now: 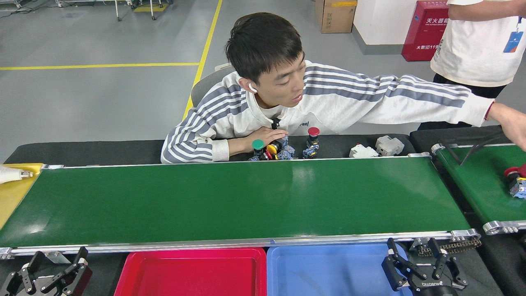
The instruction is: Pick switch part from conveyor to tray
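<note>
A person in a striped sweater (328,98) leans over the black table (82,151); a red cabinet (423,31) stands behind.

conveyor (230,197): belt bare, open | far edge: person's forearm (242,144), switch parts (283,149)
</note>
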You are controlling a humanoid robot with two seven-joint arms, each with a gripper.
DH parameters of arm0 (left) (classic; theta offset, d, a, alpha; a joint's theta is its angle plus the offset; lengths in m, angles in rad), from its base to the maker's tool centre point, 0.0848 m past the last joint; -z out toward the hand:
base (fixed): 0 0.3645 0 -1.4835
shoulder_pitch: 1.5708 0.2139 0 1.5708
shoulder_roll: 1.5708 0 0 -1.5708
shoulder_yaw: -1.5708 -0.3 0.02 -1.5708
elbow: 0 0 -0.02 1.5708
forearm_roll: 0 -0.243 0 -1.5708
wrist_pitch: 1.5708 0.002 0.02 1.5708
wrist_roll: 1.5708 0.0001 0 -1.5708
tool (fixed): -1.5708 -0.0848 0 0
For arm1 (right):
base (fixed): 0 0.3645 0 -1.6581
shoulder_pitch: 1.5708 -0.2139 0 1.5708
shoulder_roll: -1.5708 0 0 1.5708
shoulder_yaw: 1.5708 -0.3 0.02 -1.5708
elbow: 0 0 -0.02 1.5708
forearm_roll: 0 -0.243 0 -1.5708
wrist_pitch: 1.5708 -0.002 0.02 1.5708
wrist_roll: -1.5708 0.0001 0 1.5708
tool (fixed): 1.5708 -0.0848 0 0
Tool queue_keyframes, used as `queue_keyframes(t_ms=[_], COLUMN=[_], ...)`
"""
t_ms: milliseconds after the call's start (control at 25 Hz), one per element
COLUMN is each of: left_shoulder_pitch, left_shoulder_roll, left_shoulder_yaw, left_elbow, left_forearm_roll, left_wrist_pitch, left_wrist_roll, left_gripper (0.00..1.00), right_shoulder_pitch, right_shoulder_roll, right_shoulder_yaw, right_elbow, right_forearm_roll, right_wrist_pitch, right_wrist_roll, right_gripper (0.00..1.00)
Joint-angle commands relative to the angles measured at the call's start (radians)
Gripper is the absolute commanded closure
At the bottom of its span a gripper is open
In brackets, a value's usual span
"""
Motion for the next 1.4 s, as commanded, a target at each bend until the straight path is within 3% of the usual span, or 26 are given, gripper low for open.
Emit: queue_keyframes(t_ms=[0, 961, 1362], left_shoulder_pitch=[-0.008, 0.022, 0.039], left_shoulder_roll=[0.009, 0.049, 0.055], left_shoulder_yaw=[0.004, -0.005, -0.004], left_elbow=[-0.004, -0.069, -0.064], left_forearm_roll=[0.003, -0.020, -0.056], left_wrist_pitch=[-0.001, -0.046, -0.044], left_wrist_roll=[0.008, 0.016, 0.016], left_gripper=[0.00, 0.00, 0.00], right_shoulder_pitch=[-0.011, -0.025, -0.132], right_shoulder_roll=[0.000, 0.013, 0.006], right_shoulder_yaw=[-0.006, -0.013, -0.013], right_elbow=[-0.008, 0.007, 0.099], right_forearm_roll=[-0.002, -0.003, 0.015], right_wrist_pitch=[0.002, 0.043, 0.046], right_wrist_roll=[-0.009, -0.004, 0.017], right_gripper=[0.01, 0.01, 0.01])
